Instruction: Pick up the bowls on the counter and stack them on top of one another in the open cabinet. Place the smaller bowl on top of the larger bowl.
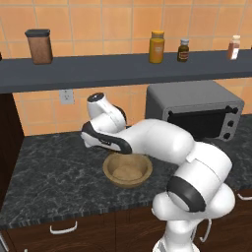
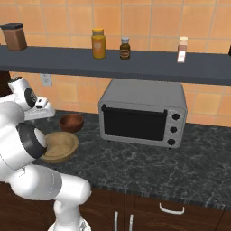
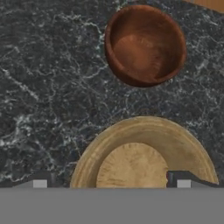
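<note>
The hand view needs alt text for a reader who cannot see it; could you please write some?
An open gripper hovers above a wide light tan wooden bowl on a black marbled stone counter. A small glossy reddish-brown bowl sits empty just beyond it.

Inspector A: Any legible text, brand, number or sign?

Inspector B: None. The small dark bottle [image 2: 125,48] on the shelf [image 2: 135,63] carries a pale label, too blurred to read. The mustard jar [image 2: 98,43] and the microwave oven [image 2: 142,113] with its knobs show no readable markings.

Inspector A: Recorded: nothing legible.
</note>
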You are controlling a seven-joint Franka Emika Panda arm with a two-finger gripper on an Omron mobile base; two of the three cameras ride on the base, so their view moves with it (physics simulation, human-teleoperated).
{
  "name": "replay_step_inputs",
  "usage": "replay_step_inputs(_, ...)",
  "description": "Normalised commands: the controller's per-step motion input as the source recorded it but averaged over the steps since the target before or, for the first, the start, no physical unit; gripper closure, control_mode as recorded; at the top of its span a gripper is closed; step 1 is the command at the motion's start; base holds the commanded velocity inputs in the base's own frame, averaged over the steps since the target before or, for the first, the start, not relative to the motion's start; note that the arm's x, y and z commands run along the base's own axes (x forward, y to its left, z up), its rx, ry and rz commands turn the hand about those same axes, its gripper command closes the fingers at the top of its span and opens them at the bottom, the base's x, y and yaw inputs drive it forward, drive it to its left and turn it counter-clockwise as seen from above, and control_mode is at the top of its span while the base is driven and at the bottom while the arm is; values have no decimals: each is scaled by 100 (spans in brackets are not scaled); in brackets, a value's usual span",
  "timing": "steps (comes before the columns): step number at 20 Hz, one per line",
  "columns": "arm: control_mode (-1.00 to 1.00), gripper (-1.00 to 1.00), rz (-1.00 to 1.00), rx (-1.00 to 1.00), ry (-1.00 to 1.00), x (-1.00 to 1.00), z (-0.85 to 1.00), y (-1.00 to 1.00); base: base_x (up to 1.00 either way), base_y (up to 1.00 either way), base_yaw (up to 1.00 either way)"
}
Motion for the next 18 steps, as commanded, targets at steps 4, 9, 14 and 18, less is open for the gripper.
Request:
replay_step_inputs(4, -100, -100, 0, -5, 0, 47, -27, -15, 0, 0, 0)
replay_step_inputs(9, -100, -100, 0, -5, 3, 19, -30, 0, 0, 0, 0)
replay_step_inputs(14, -100, -100, 0, -8, 0, 28, -29, -12, 0, 0, 0)
replay_step_inputs(18, -100, -100, 0, -5, 0, 31, -19, 0, 0, 0, 0)
